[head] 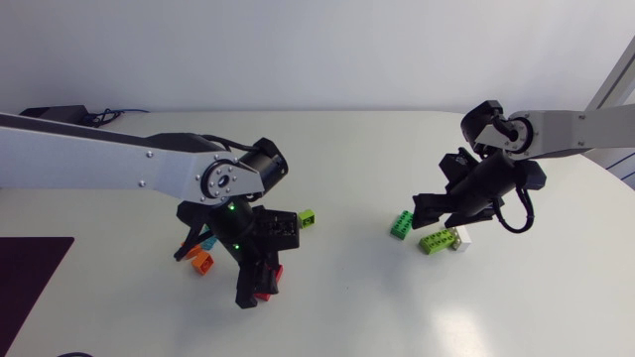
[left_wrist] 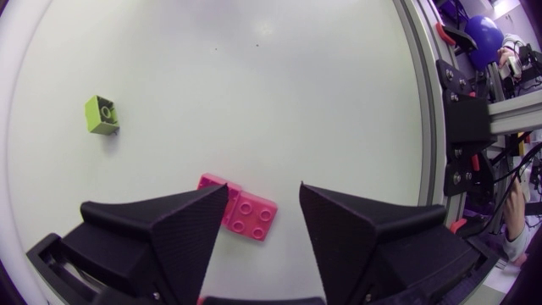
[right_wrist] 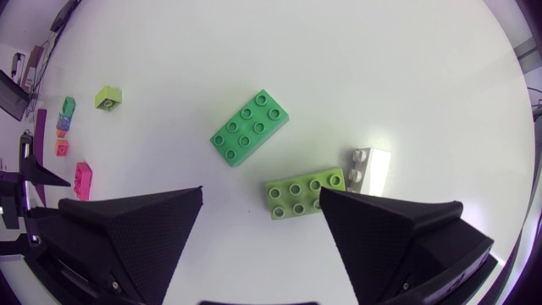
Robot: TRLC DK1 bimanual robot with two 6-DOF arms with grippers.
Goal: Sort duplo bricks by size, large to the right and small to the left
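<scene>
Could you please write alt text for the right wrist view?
The right gripper, fingers open, hovers above a lime-green brick on the white table; a white brick lies beside it and a darker green brick just ahead.

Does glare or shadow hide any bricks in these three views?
Head view: only soft shadows, nothing lost. Left wrist view: even light, the lime brick casts a small shadow. Right wrist view: the white brick nearly blends into the bright table.

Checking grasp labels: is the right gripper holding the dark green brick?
No: the dark green brick lies on the table ahead of the right gripper, clear of its open fingers.
</scene>
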